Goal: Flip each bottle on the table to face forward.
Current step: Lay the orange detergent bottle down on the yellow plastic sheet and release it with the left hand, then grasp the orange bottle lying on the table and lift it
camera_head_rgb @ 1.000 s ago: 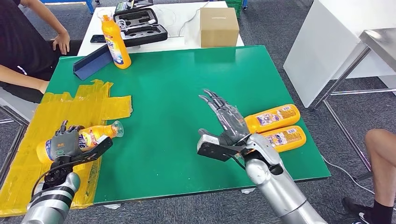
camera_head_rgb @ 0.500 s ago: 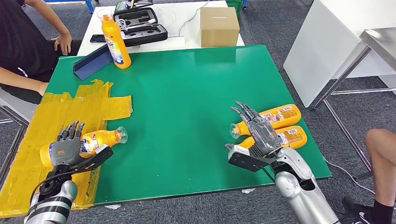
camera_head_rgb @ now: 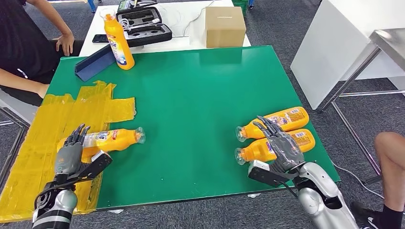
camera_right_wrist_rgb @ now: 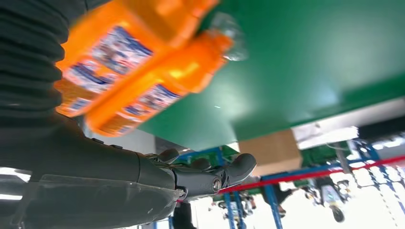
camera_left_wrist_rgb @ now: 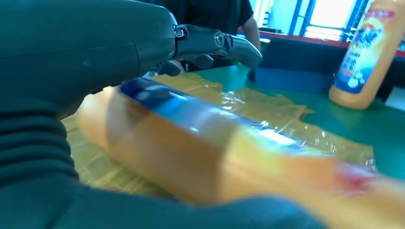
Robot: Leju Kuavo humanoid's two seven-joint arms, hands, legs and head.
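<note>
Left hand rests spread fingers beside a lying bottle, gripping nothing; right hand, fingers extended, hovers over two bottles on the tabletop, apparently ready to turn one.

This looks like a robotics lab or test room: grey carpet tiles on the floor, and a flat green board worktop patched at one side with strips of yellow tape. Behind it a white table carries an open black foam-lined equipment case and a plain brown cardboard box. A seated person in a black shirt watches from the side, and a bare metal-framed bench stands opposite.
</note>
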